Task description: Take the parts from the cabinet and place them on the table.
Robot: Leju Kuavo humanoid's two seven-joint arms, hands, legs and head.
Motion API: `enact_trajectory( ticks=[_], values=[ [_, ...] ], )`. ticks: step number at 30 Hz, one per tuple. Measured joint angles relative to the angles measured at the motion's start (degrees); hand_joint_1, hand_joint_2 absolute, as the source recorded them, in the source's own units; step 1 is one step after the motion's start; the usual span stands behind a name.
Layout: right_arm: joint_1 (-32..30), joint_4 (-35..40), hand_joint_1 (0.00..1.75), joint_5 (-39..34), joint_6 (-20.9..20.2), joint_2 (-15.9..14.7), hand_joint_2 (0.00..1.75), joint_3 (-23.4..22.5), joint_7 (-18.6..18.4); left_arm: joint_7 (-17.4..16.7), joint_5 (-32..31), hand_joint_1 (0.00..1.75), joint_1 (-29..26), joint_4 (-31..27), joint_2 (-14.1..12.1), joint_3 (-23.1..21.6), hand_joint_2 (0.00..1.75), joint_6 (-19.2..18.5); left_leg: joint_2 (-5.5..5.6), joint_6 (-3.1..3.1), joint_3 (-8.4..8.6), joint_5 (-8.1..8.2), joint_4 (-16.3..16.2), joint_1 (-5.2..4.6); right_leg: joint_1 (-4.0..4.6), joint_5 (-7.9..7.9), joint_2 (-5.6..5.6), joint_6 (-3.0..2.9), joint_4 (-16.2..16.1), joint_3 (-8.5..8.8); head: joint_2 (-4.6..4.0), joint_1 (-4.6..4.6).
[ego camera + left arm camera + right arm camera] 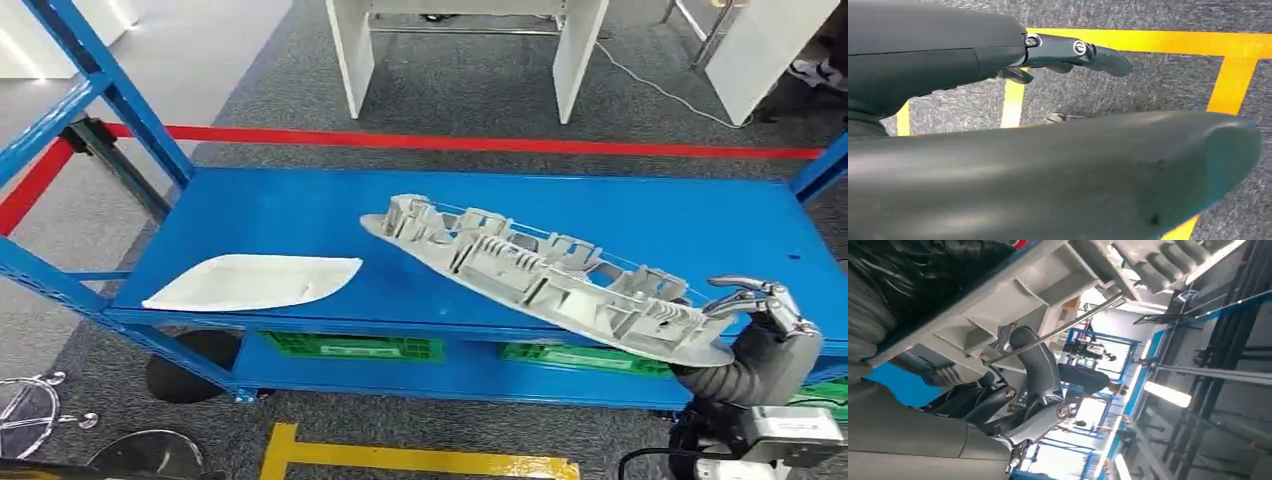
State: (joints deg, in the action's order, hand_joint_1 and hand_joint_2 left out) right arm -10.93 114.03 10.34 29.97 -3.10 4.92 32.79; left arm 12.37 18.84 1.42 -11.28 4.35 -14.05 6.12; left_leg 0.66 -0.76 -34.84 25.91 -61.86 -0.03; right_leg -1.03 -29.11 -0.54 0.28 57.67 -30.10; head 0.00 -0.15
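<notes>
One part lies on the blue shelf (250, 215): one flat white panel (255, 281) near the left; one long grey ribbed part (540, 268) stretching right is held above it. Three green crates (355, 347) sit on the level below. One red floor line (480, 143) runs beyond.

Grey carpet (480, 90) is crossed by a red tape line (500, 144). White furniture legs (350, 55) are seen beyond it. Yellow floor tape (400, 460) is laid nearer.

Right hand (765, 310) raised at lower right, fingers curled over the end of the grey part (540, 270), gripping it. Left hand (1068, 52) hangs low, fingers loosely extended, holding nothing.
</notes>
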Motion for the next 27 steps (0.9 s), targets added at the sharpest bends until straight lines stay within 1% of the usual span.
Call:
enact_trajectory(
  ticks=[1, 2, 3, 4, 5, 6, 7, 8, 9, 10, 11, 12, 13, 14, 15, 16, 17, 18, 19, 20, 21, 22, 23, 24, 25, 26, 27],
  values=[
    [0.0, 0.0, 1.75, 0.0, 0.0, 0.0, 1.75, 0.0, 0.1, 0.0, 0.0, 0.00, 0.0, 0.0, -0.1, 0.0, 0.00, 0.0, -0.06, -0.40, 1.24, 0.31, 1.9, -0.24, 0.19, -0.21, 0.02, 0.27, 0.1, -0.01, 0.00, 0.09],
    [0.2, 0.0, 1.75, 0.0, 0.0, 0.0, 1.75, 0.0, 0.2, 0.1, 0.0, 0.00, 0.0, 0.1, -0.1, 0.0, 0.00, 0.1, -0.08, -0.52, 1.53, 0.43, 3.1, -0.28, 0.42, -0.31, 0.16, 0.55, 0.4, -0.20, 0.00, 0.02],
    [0.2, -0.1, 1.75, 0.0, 0.1, 0.0, 1.75, 0.0, 0.2, 0.1, 0.0, 0.00, 0.2, 0.1, -0.1, 0.0, 0.00, 0.1, -0.03, -0.62, 1.33, 0.92, 3.3, -0.31, 0.37, -0.21, 0.05, 0.78, 0.4, -0.55, 0.00, 0.08],
    [0.3, -0.1, 1.75, 0.0, 0.2, 0.0, 1.75, 0.0, 0.2, 0.1, 0.0, 0.00, 0.1, 0.1, -0.1, 0.0, 0.00, 0.2, 0.07, -0.68, 1.22, 0.94, 3.3, -0.36, 0.33, -0.13, -0.02, 1.09, 0.2, -0.56, 0.00, 0.11],
    [0.3, -0.1, 1.75, 0.1, 0.3, 0.0, 1.75, 0.0, 0.2, 0.1, 0.0, 0.00, 0.0, 0.1, -0.1, 0.0, 0.00, 0.2, 0.10, -0.88, 1.28, 0.83, 3.6, -0.23, 0.39, -0.12, -0.03, 1.33, 0.0, -0.42, 0.00, 0.00],
    [0.3, 0.0, 1.75, 0.1, 0.5, 0.0, 1.75, 0.0, 0.3, 0.1, 0.0, 0.00, -0.1, 0.1, -0.1, 0.0, 0.00, 0.2, 0.05, -1.29, 1.60, 0.52, 4.2, 0.36, 0.31, -0.81, 0.11, 1.66, 0.4, -0.97, 0.00, 0.07],
    [0.3, 0.1, 1.75, 0.1, 0.8, 0.0, 1.75, 0.0, 0.4, 0.2, 0.0, 0.00, 0.0, 0.1, -0.2, 0.0, 0.00, 0.3, 0.02, -1.41, 1.67, 0.50, 4.3, 0.37, 0.37, -1.99, 0.24, 1.84, 1.9, -1.54, 0.00, 0.22],
    [0.5, 0.1, 1.75, 0.0, 1.0, 0.0, 1.75, 0.0, 0.5, 0.2, 0.0, 0.00, 0.1, 0.1, -0.2, 0.0, 0.00, 0.3, 0.01, -1.58, 1.63, 0.48, 4.3, 0.40, 0.29, -3.97, 0.31, 2.00, 5.7, -3.28, 0.00, 0.39],
    [0.5, 0.1, 1.75, -0.2, 1.2, 0.0, 1.75, -0.1, 0.5, 0.3, 0.0, 0.00, 0.1, 0.1, -0.2, 0.0, 0.00, 0.3, 0.01, -1.67, 1.63, 0.54, 4.3, 0.39, 0.19, -6.17, 0.33, 2.22, 10.8, -5.70, 0.00, 0.26],
    [0.4, 0.1, 1.75, -0.4, 1.4, 0.0, 1.75, -0.1, 0.5, 0.5, 0.0, 0.00, 0.1, 0.1, -0.2, 0.0, 0.00, 0.3, 0.01, -1.68, 1.63, 0.55, 4.3, 0.39, 0.15, -7.62, 0.32, 2.43, 15.0, -7.86, 0.00, 0.33],
    [0.3, 0.1, 1.75, -0.4, 1.5, 0.0, 1.75, -0.2, 0.5, 0.5, 0.0, 0.00, 0.0, 0.1, -0.2, 0.0, 0.00, 0.2, 0.01, -1.68, 1.64, 0.56, 4.3, 0.41, 0.11, -7.89, 0.33, 2.56, 17.6, -9.35, 0.00, 0.35],
    [0.3, 0.1, 1.75, -0.4, 1.6, 0.0, 1.75, -0.3, 0.5, 0.5, 0.0, 0.00, 0.0, 0.1, -0.1, 0.0, 0.00, 0.2, 0.03, -1.64, 1.70, 0.59, 4.3, 0.48, -0.01, -6.73, 0.33, 2.68, 17.2, -9.52, 0.00, 0.33],
    [0.3, 0.1, 1.75, -0.4, 1.6, 0.0, 1.75, -0.3, 0.5, 0.5, 0.0, 0.00, 0.0, 0.1, -0.1, 0.0, 0.00, 0.2, 0.06, -1.56, 1.75, 0.64, 4.2, 0.57, -0.13, -4.56, 0.33, 2.82, 14.5, -8.52, 0.00, 0.35],
    [0.3, 0.2, 1.75, -0.4, 1.6, 0.0, 1.75, -0.3, 0.5, 0.5, -0.1, 0.00, 0.0, 0.1, -0.1, 0.0, 0.00, 0.2, 0.12, -1.38, 1.86, 0.76, 4.1, 0.74, -0.32, -1.50, 0.32, 2.91, 9.4, -6.22, 0.00, 0.31],
    [0.3, 0.3, 1.75, -0.4, 1.7, 0.0, 1.75, -0.3, 0.5, 0.6, -0.1, 0.00, 0.0, 0.1, -0.1, 0.0, 0.00, 0.2, 0.19, -1.06, 1.99, 0.95, 4.0, 0.90, -0.56, 1.24, 0.31, 3.09, 3.8, -3.60, 0.00, 0.35],
    [0.4, 0.3, 1.75, -0.4, 1.7, 0.0, 1.75, -0.3, 0.6, 0.6, -0.1, 0.00, 0.0, 0.1, -0.1, 0.0, 0.00, 0.2, 0.23, -0.64, 1.96, 1.11, 3.9, 0.79, -0.50, 0.43, 0.58, 3.39, 1.5, -2.31, 0.00, 0.31],
    [0.5, 0.4, 1.75, -0.4, 1.7, 0.0, 1.75, -0.3, 0.7, 0.9, -0.2, 0.00, 0.1, 0.1, -0.2, 0.0, 0.00, 0.2, 0.29, -0.25, 1.59, 1.21, 3.3, 0.55, -0.23, 0.49, 0.91, 2.67, 0.5, -1.53, 0.00, 0.64],
    [0.4, 0.4, 1.75, -0.5, 1.7, 0.0, 1.75, -0.3, 0.7, 1.1, -0.2, 0.00, 0.0, 0.1, -0.3, 0.0, 0.00, 0.2, 0.30, 0.08, 1.45, 0.95, 3.4, 0.51, -0.17, 0.59, 0.91, 2.15, 0.9, -1.92, 0.00, 0.48],
    [0.2, 0.4, 1.75, -0.6, 1.8, 0.0, 1.75, -0.3, 0.8, 1.3, -0.2, 0.00, 0.0, 0.1, -0.2, 0.0, 0.00, 0.2, 0.30, 0.24, 1.49, 0.83, 3.5, 0.59, -0.06, 0.63, 0.93, 1.94, 0.9, -2.00, 0.00, 0.33],
    [0.1, 0.4, 1.75, -0.7, 1.8, 0.0, 1.75, -0.4, 0.8, 1.4, -0.3, 0.00, -0.1, 0.1, -0.3, 0.0, 0.00, 0.2, 0.29, 0.18, 1.56, 1.25, 3.5, 0.60, -0.24, 0.75, 0.95, 1.82, 0.7, -1.93, 0.00, 0.48],
    [0.1, 0.4, 1.75, -0.7, 1.9, 0.0, 1.75, -0.5, 0.8, 1.5, -0.3, 0.00, -0.1, 0.1, -0.4, 0.0, 0.00, 0.2, 0.29, -1.15, 1.58, 0.85, 3.5, 0.57, -0.23, 0.79, 0.98, 1.81, 0.7, -1.97, 0.00, 0.33],
    [0.0, 0.4, 1.75, -0.8, 1.9, 0.0, 1.75, -0.5, 0.8, 1.5, -0.3, 0.00, -0.1, 0.1, -0.5, 0.0, 0.00, 0.2, 0.29, -1.88, 1.67, 0.97, 3.6, 0.52, -0.20, 0.79, 0.98, 1.80, 0.7, -1.93, 0.00, 0.26],
    [0.0, 0.4, 1.75, -1.0, 1.8, 0.0, 1.75, -0.5, 0.8, 1.5, -0.3, 0.00, 0.0, 0.1, -0.5, 0.0, 0.00, 0.3, 0.29, -2.44, 1.66, 0.66, 3.6, 0.48, -0.15, 0.78, 0.98, 1.76, 0.7, -1.92, 0.00, 0.31],
    [0.0, 0.4, 1.75, -1.0, 1.8, 0.0, 1.75, -0.5, 0.8, 1.5, -0.3, 0.00, 0.0, 0.1, -0.5, 0.0, 0.00, 0.3, 0.29, -2.58, 1.67, 0.60, 3.7, 0.49, -0.09, 0.82, 0.98, 1.69, 0.7, -1.93, 0.00, 0.26],
    [0.0, 0.4, 1.75, -1.1, 1.8, 0.0, 1.75, -0.5, 0.8, 1.6, -0.3, 0.00, 0.0, 0.1, -0.5, 0.0, 0.00, 0.3, 0.29, -2.73, 1.70, 0.48, 3.8, 0.50, -0.02, 0.78, 0.98, 1.49, 0.7, -1.95, 0.00, 0.31],
    [0.0, 0.4, 1.75, -1.2, 1.8, 0.0, 1.75, -0.5, 0.8, 1.6, -0.3, 0.00, 0.0, 0.1, -0.5, 0.0, 0.00, 0.3, 0.29, -2.76, 1.71, 0.45, 3.8, 0.53, 0.07, 0.79, 0.98, 1.24, 0.7, -1.97, 0.00, 0.29],
    [-0.1, 0.4, 1.75, -1.2, 1.8, 0.0, 1.75, -0.5, 0.8, 1.6, -0.3, 0.00, 0.0, 0.1, -0.5, 0.0, 0.00, 0.3, 0.29, -2.73, 1.73, 0.39, 3.9, 0.57, 0.15, 0.78, 0.97, 1.12, 0.7, -1.97, 0.00, 0.28]
  ],
)
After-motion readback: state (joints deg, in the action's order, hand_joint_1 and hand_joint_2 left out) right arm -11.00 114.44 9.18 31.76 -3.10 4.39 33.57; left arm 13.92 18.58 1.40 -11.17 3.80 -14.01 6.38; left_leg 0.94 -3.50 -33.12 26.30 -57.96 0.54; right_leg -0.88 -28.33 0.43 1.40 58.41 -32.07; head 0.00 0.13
